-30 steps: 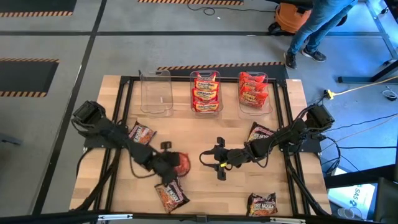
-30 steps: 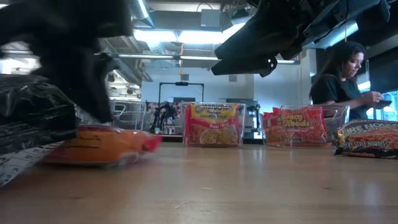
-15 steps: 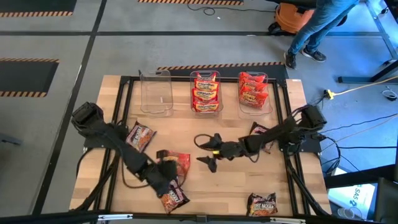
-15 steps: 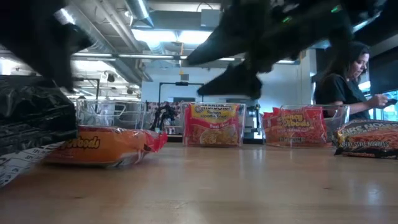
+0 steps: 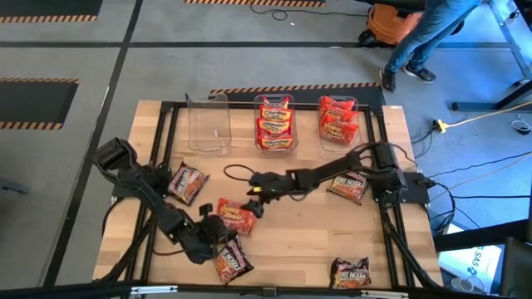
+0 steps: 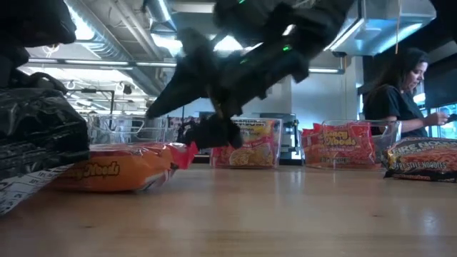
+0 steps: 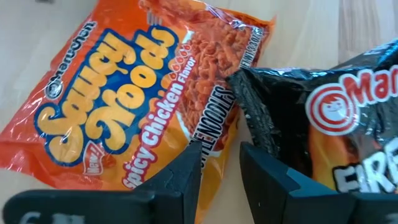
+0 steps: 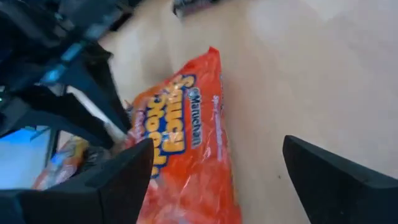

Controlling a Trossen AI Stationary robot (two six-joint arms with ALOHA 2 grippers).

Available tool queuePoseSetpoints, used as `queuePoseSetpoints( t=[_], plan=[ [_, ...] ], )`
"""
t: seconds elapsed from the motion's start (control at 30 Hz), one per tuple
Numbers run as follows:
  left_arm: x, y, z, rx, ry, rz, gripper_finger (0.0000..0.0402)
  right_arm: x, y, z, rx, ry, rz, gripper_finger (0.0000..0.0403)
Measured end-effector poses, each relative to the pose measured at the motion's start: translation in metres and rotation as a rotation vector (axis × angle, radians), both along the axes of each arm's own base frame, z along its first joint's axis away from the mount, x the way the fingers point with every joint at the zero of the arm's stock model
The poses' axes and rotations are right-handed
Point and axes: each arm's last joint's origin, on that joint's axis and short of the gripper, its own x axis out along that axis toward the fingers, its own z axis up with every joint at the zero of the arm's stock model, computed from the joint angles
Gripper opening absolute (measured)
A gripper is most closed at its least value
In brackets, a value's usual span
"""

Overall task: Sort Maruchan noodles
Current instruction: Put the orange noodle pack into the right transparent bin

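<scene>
Now right tool (image 5: pixel 254 199) wide open, empty, beside orange packet (image 5: pixel 235 215); left tool (image 7: pixel 219 163) narrowly parted, empty.

robotics lab | hazard-taped floor (image 5: pixel 50 91) | framed wood table (image 5: pixel 274 237) | ceiling ducts (image 6: pixel 107 43)

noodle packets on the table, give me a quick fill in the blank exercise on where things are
1. Of the three clear bins, the left bin holds ____ packets.
2. The right end effector, its fingers spread, reaches toward the ____ Saucy Noods packet.
3. The left end effector sits between that packet and a ____ packet.
4. A person stands beyond the table in the ____ view.

Missing words: no; orange; black; low
</scene>
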Motion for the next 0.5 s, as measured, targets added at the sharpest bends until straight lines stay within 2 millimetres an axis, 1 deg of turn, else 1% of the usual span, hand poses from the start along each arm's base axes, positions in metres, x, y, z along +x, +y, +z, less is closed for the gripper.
queuePoseSetpoints(
  t=[0.1,0.3,0.4,0.5],
  plan=[
    [0.000,0.002,-0.001,0.013,-0.004,0.007,0.0105,0.010,-0.005,-0.006,0.028,0.076,0.018,0.0329],
    [0.001,0.003,-0.001,0.033,-0.008,-0.006,0.0105,0.028,-0.015,-0.011,0.123,0.111,0.059,0.0328],
    [0.000,0.003,-0.001,0.041,-0.007,-0.014,0.0105,0.033,-0.014,-0.016,0.183,0.136,0.102,0.0328],
    [0.000,0.003,-0.001,0.047,-0.006,-0.019,0.0105,0.036,-0.013,-0.020,0.226,0.149,0.105,0.0328]
  ],
)
